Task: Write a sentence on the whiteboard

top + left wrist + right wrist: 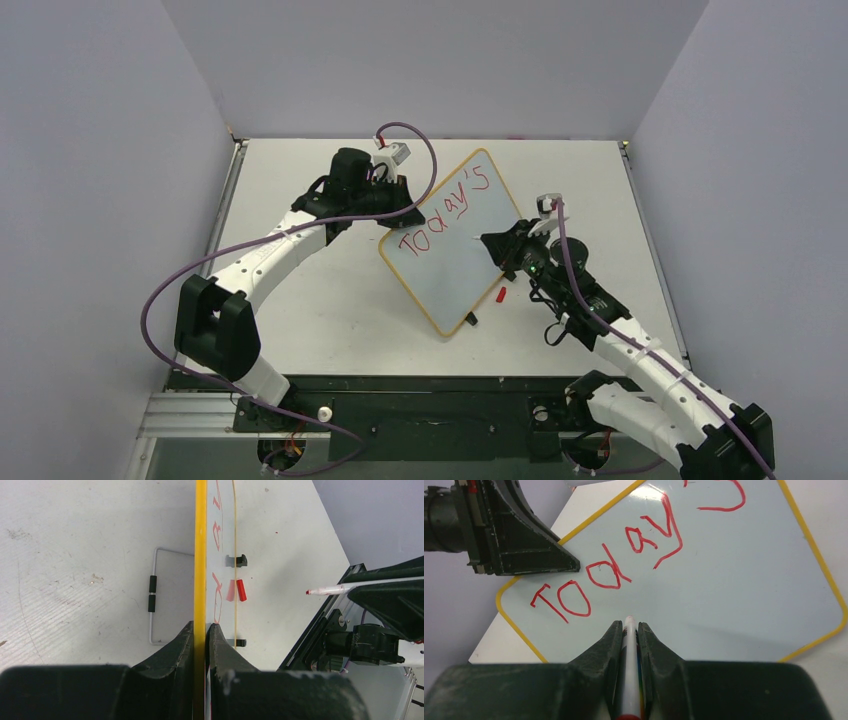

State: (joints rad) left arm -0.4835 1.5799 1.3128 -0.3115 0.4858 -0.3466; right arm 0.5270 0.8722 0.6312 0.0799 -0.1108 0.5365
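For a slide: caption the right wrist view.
Right tool holds marker at the whiteboard; sentence reads "Today's"; left tool clamps its edge.

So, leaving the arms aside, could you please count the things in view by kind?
Board: 1
Marker: 1
Cap: 1
Clips: 2
Wire bracket: 1
Total: 6
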